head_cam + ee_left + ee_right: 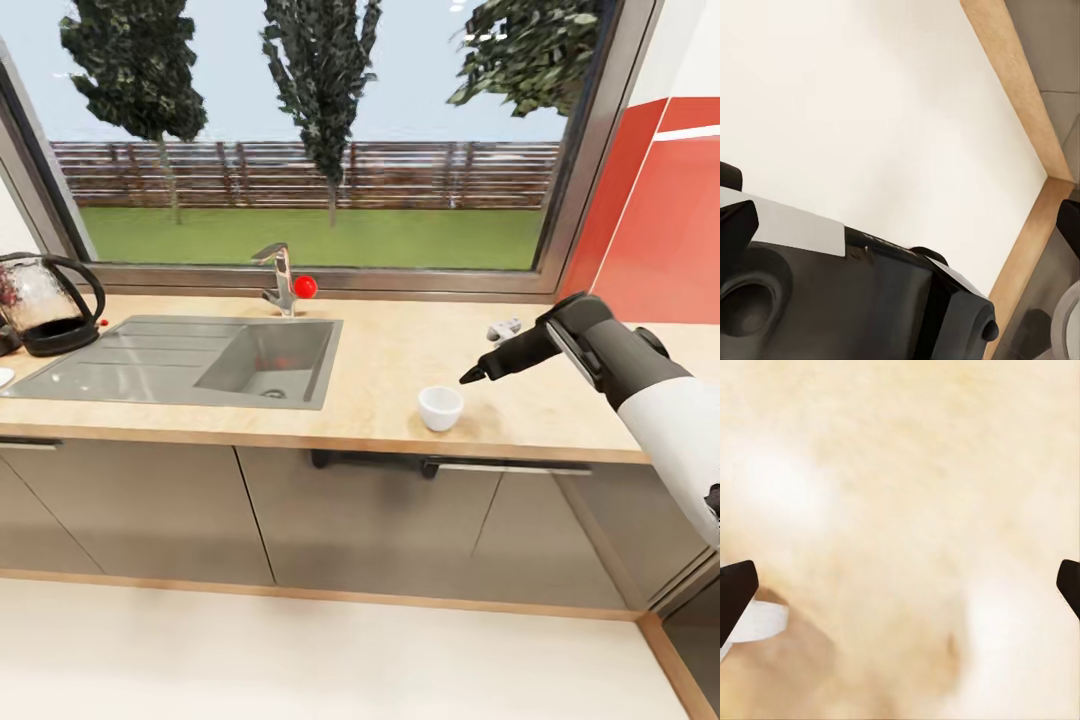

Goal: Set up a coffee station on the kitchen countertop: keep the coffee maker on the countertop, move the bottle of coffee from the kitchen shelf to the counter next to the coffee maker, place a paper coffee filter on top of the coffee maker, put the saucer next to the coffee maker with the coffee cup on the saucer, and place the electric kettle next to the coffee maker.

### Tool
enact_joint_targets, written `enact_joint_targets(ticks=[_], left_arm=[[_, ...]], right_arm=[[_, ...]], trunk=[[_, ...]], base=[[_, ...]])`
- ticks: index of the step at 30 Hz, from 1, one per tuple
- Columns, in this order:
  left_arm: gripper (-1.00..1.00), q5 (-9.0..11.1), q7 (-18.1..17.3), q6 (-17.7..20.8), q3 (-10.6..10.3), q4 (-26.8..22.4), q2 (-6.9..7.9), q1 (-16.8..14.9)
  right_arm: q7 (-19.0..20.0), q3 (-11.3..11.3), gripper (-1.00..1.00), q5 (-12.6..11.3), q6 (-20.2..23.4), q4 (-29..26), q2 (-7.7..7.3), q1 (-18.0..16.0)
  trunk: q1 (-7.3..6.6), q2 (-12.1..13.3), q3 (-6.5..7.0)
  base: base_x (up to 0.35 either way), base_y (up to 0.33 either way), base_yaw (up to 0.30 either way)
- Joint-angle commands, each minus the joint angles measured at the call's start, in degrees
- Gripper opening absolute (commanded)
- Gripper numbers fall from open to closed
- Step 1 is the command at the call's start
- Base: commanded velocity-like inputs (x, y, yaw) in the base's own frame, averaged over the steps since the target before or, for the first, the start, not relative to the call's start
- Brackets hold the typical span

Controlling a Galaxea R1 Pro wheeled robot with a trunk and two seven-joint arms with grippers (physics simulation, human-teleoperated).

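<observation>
Wood-grain countertop runs under the window in the head view, over grey cabinet fronts. On it, the white cup stands upright near the front edge, right of the sink, with bare worktop all around it; what is inside cannot be told. The sink basin holds nothing that can be made out. The kettle stands at the far left of the counter, behind the sink's drainboard, just beside the view's edge. A sliver of white, possibly the saucer, shows at the left edge below it; too little is visible to tell.

The right gripper hangs just above the counter, close to the cup's upper right and not touching it. The right wrist view adds what the head view does not: both fingertips sit at opposite edges, wide apart, over blurred worktop, with the cup's rim just beside one fingertip.

The left wrist view looks down on pale floor, a wooden plinth strip and the robot's dark base. The left fingers are wide apart.
</observation>
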Motion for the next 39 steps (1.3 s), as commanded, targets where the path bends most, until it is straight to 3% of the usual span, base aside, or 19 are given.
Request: enact_joint_targets(ticks=[1, 11, 20, 29, 39], left_arm=[[1.00, -0.1, -0.2, 0.6, 0.4, 0.0, 0.01, 0.0], [1.00, -0.1, -0.2, 0.6, 0.4, 0.0, 0.04, 0.0], [1.00, -0.1, -0.2, 0.6, 0.4, 0.0, 0.05, 0.0], [1.00, -0.1, -0.2, 0.6, 0.4, 0.0, 0.04, 0.0], [1.00, -0.1, -0.2, 0.6, 0.4, 0.0, 0.07, 0.0]], right_arm=[[0.2, 0.3, 1.00, 0.0, 0.2, 0.0, 0.04, -0.1], [0.2, 3.0, 1.00, 0.0, 0.1, 0.1, 0.59, -0.1], [0.2, 3.0, 1.00, -0.1, 0.1, -0.3, 0.80, -0.4], [0.3, 3.0, 1.00, -0.1, 0.2, -0.4, 3.01, -1.5], [0.3, 3.2, 1.00, -0.1, 0.1, -0.1, 3.65, -1.5]], trunk=[[0.00, 0.0, -0.06], [0.00, 0.0, -0.06], [0.00, 0.0, -0.06], [0.00, 0.0, -0.06], [0.00, 0.0, -0.06]], base=[[0.044, 0.000, 0.000], [0.011, 0.000, 0.000], [0.000, 0.000, 0.000], [0.000, 0.024, 0.000], [0.000, 0.028, 0.000]])
